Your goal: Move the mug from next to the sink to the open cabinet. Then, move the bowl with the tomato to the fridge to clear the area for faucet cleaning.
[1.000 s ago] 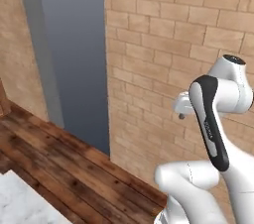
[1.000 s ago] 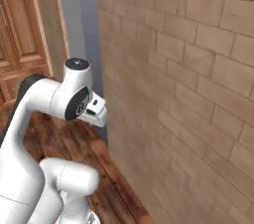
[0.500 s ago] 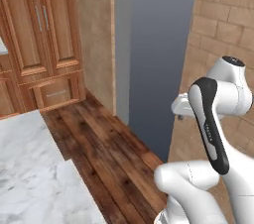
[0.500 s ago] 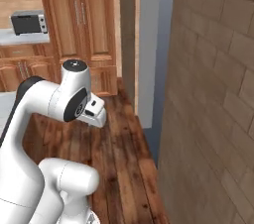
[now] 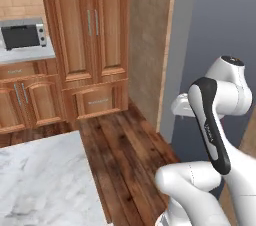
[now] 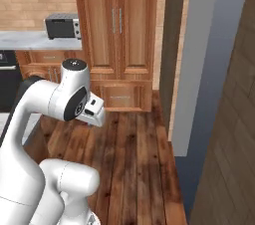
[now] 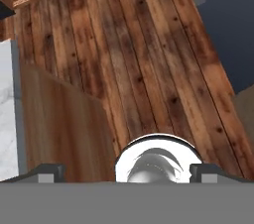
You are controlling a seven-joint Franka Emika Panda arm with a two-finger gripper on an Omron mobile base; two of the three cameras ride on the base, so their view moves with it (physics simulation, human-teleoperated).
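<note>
My gripper (image 7: 127, 171) is open and points down at the wooden floor, its two dark fingertips (image 7: 49, 171) far apart with no task thing between them. The arm is folded close over the base. A tall grey opening in the wall stands at the right beside a brown wall; it also rises at the right edge of the left base view. The mug, the bowl, the tomato, the sink, the faucet and the open cabinet are out of view.
A tall pantry (image 5: 92, 25) with two arched-panel doors stands ahead. Left of it a grey toaster oven (image 5: 22, 35) sits on a counter. A white marble countertop (image 5: 45, 180) lies at the lower left. Dark wooden floor (image 6: 129, 154) runs between them. A black oven (image 6: 7, 77) is at far left.
The whole picture has swung: the base has turned, so the brick wall has moved to the right edge and the pantry, toaster oven and marble counter have come in. The arm keeps its pose.
</note>
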